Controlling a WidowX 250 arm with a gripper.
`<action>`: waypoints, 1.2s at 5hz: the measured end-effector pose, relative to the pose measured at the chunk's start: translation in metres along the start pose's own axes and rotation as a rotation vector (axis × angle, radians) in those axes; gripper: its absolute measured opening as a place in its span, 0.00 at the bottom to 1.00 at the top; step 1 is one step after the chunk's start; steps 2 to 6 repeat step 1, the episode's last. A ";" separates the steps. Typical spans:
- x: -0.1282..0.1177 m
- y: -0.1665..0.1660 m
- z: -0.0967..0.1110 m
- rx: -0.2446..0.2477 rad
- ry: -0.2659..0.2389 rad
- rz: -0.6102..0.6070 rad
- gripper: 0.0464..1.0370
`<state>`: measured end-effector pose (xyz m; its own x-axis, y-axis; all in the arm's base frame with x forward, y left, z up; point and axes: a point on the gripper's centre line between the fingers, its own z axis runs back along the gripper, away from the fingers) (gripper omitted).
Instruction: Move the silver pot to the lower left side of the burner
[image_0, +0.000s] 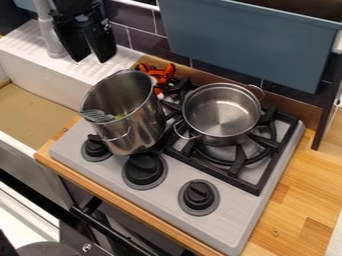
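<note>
The fingers (102, 45) are seen parted, with nothing gripped between them, above the white ledge (30, 42). Two silver pots are found below them; the low pot (220, 112), well apart from the fingers and down to their right, is judged to be the one meant. The tall pot (137, 127), nearer and just below the fingers, is best left alone, with the spatula (97, 116) in it. For the step in hand, reaching the low pot, the fingers should be carried over the tall pot's rim with room to spare, then lowered with one on each side of the low pot's wall or its front loop handle (187, 131). The wall is likely to be slick, so a firm, level grip is called for before any lift. The pot should be raised clear of the grate (214, 172), as its bars could catch the base, and set down upright towards the lower left. Too wide a swing leftwards could knock the tall pot, and too far forward could leave the base tipped over the front bar.
</note>
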<state>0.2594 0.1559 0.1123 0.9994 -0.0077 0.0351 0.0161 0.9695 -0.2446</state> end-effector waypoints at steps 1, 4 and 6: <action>0.000 0.000 0.000 0.002 0.000 0.003 0.96; 0.000 0.000 0.000 0.002 0.000 0.003 0.96; 0.000 0.000 0.000 0.002 0.000 0.003 0.96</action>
